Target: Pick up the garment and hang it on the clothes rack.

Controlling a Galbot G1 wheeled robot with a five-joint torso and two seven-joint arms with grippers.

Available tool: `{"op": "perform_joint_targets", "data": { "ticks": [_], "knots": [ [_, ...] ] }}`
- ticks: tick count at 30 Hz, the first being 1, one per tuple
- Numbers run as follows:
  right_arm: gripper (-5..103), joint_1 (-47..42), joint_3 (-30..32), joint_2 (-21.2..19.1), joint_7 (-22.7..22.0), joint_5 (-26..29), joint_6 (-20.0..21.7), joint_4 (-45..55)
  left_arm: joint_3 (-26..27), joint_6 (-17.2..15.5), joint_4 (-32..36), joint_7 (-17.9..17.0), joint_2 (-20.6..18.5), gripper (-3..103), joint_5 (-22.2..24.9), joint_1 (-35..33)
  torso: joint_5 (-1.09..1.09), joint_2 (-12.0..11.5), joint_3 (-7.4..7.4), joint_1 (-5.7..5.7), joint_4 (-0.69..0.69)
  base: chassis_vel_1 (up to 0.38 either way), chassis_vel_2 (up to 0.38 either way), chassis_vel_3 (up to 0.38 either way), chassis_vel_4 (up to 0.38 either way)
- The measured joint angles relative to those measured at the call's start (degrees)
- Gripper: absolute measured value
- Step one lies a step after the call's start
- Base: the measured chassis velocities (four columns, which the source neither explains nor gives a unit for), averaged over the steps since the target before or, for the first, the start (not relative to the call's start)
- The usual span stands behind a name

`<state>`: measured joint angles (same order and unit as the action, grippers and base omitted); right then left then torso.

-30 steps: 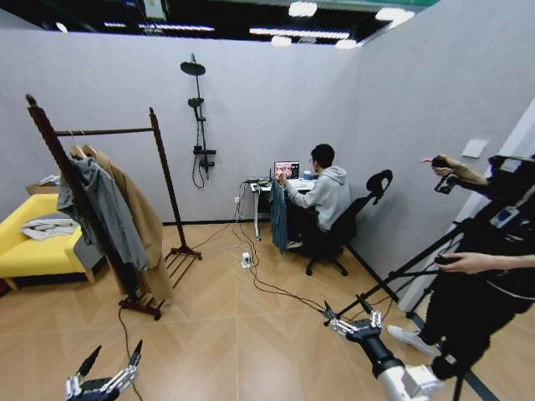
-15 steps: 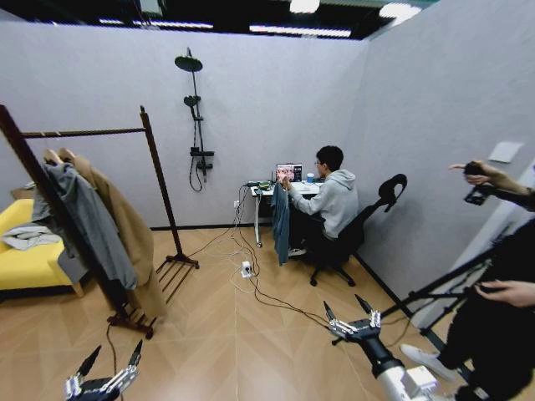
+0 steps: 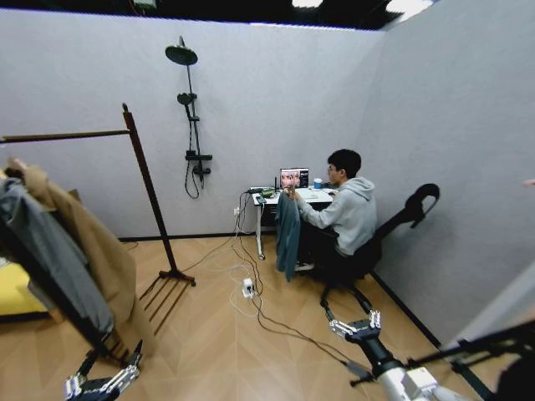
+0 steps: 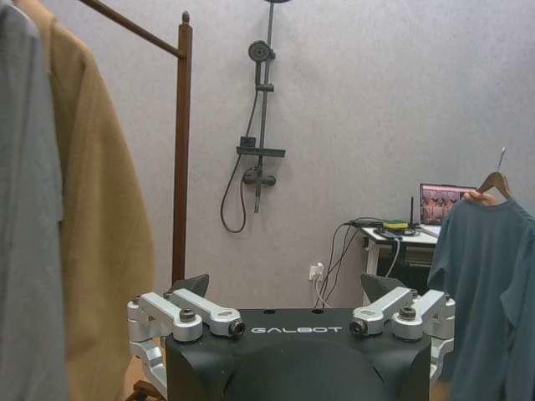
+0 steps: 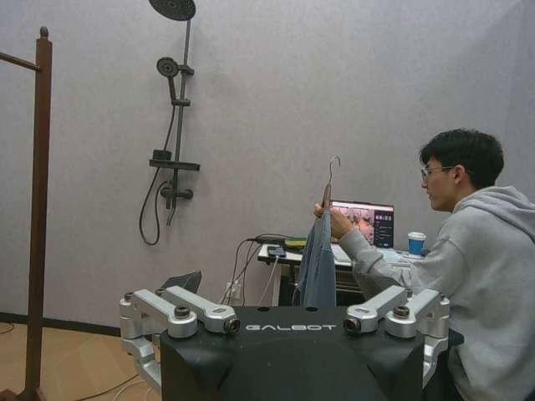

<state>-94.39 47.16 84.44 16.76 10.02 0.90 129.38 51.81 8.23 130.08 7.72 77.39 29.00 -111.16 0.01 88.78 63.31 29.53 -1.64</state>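
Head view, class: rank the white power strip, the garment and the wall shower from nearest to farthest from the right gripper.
From the right gripper, low at right:
1. Power strip, on the floor to its left.
2. Garment, hanging on a hanger held up by the seated person's hand beside the desk.
3. Shower, on the back wall, farthest.

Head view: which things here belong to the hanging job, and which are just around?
Job:
garment, on a hanger held up by a seated person's hand
clothes rack
left end effector, open
right end effector, open

Just around:
tan coat
grey jacket
shower fixture
laptop
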Motion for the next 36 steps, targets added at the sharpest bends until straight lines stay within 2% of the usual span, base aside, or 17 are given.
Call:
{"op": "perform_joint_targets", "data": {
  "ticks": [2,4,5,6,9,12,14,16,20,23,24,28,29,30,32,35,36],
  "knots": [
    [100,0.0,0.0,-0.1,0.1,0.0,0.0,-0.1,0.0,0.0,0.0,0.0,0.0,100,0.0,0.0,0.04,0.0,-0.02,-0.04,0.0,-0.345,0.363,0.359,-0.364],
    [100,0.0,-0.1,-0.1,0.2,-0.1,0.0,-0.2,0.0,0.0,0.0,0.0,0.0,100,0.0,0.0,-0.06,0.0,0.0,0.01,-0.01,-0.311,0.346,0.36,-0.323],
    [100,0.2,-0.1,-0.1,0.2,-0.2,0.0,-0.3,0.0,0.0,0.0,0.0,0.0,100,0.0,0.0,0.05,0.0,-0.01,-0.03,0.0,-0.378,0.38,0.351,-0.368],
    [100,0.2,-0.1,-0.1,0.2,-0.2,0.0,-0.3,0.0,0.0,0.0,0.0,0.0,100,0.0,0.0,0.05,0.0,-0.01,-0.03,0.0,-0.378,0.38,0.351,-0.368],
    [100,0.6,-0.1,-0.1,0.2,-0.5,0.0,-0.4,0.0,0.0,0.0,0.0,0.0,100,0.0,0.0,-0.06,0.0,0.0,0.0,0.0,-0.335,0.349,0.351,-0.356],
    [100,0.8,0.0,-0.2,0.5,-0.6,-0.1,-0.7,0.0,0.0,0.0,0.0,0.0,100,0.0,0.0,0.04,0.0,-0.02,-0.04,0.0,-0.335,0.358,0.363,-0.374],
    [100,0.8,0.0,-0.3,0.8,-0.8,-0.4,-1.1,0.0,0.0,0.0,0.0,0.0,100,0.0,0.0,-0.06,0.0,0.0,0.01,0.0,-0.36,0.347,0.349,-0.358],
    [100,0.8,0.0,-0.3,0.9,-1.1,-0.6,-1.2,0.0,0.0,0.0,0.0,0.0,100,0.0,0.0,0.04,0.0,0.0,0.0,0.0,-0.385,0.346,0.347,-0.357],
    [100,1.0,0.0,0.0,1.0,-1.4,-1.1,-1.5,0.0,0.0,0.0,0.0,0.0,100,0.0,0.0,-0.04,0.0,0.0,0.01,0.0,-0.358,0.367,0.358,-0.344],
    [100,1.2,-0.1,0.2,1.0,-1.4,-1.4,-1.6,0.0,0.0,0.0,0.0,0.0,100,0.0,0.0,0.04,0.0,-0.01,-0.02,0.0,-0.376,0.364,0.359,-0.38],
    [100,1.4,-0.2,0.4,0.8,-1.3,-1.7,-1.6,0.0,0.0,0.0,0.0,0.0,100,0.0,0.0,-0.04,0.0,-0.01,-0.02,0.0,-0.363,0.35,0.345,-0.338],
    [100,1.9,-0.3,0.6,0.3,-1.4,-1.7,-1.8,0.0,0.0,0.0,0.0,0.0,100,0.0,0.0,-0.01,0.0,0.0,0.0,-0.01,-0.34,0.361,0.337,-0.351],
    [100,2.5,-0.4,0.6,-0.6,-1.5,-1.3,-2.0,0.0,0.0,0.0,0.0,0.0,100,0.0,0.0,0.05,0.0,-0.01,-0.03,0.0,-0.348,0.378,0.339,-0.381],
    [100,3.5,-0.2,0.3,-1.5,-1.5,-0.1,-2.1,0.0,0.0,0.0,0.0,0.0,100,0.0,0.0,-0.04,0.0,0.0,-0.01,0.0,-0.327,0.323,0.292,-0.308],
    [100,4.5,0.1,-0.1,-2.2,-1.2,1.0,-2.1,0.0,0.0,0.0,0.0,0.0,100,0.0,0.0,-0.04,0.0,0.01,0.04,-0.01,-0.278,0.285,0.292,-0.308],
    [100,10.6,1.5,-2.9,-5.3,2.0,5.8,-2.5,0.0,0.0,0.0,0.0,0.0,100,0.0,0.0,-0.02,0.0,0.01,0.07,-0.01,-0.228,0.223,0.184,-0.174],
    [100,10.6,1.5,-2.9,-5.3,2.0,5.8,-2.5,0.0,0.0,0.0,0.0,0.0,100,0.0,0.0,-0.02,0.0,0.01,0.07,-0.01,-0.203,0.135,0.132,-0.136]
  ]
}}
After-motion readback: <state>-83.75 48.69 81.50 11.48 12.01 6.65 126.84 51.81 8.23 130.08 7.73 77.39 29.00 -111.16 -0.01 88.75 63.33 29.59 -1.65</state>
